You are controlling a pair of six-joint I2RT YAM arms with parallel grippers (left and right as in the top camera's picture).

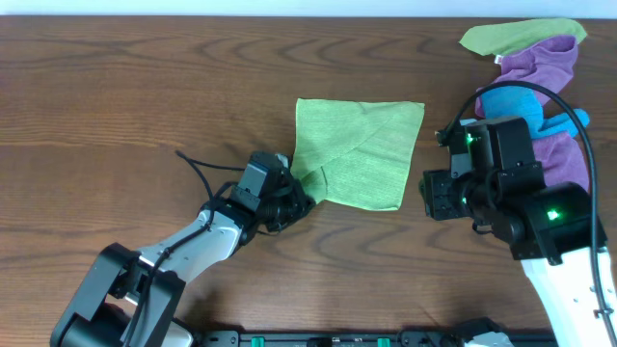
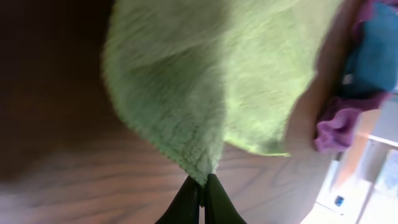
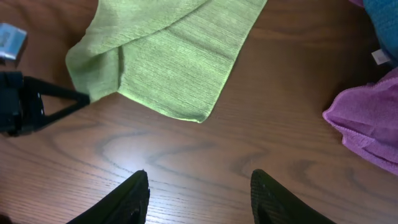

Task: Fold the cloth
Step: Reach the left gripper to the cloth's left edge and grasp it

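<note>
Left claw (image 2: 203, 186) is pinched on the green cloth (image 2: 217, 81) corner; I'd carry it straight ahead, low. Right claw (image 3: 199, 193) hangs wide, empty.

The white tubular left arm (image 1: 207, 241), at seven o'clock, has black joints and loose black cables; its left tool (image 2: 203, 183) is black and slim-fingered. The right arm (image 1: 525, 217), at four o'clock, is black-housed with two green lights, a white link and an arching black cable.
</note>
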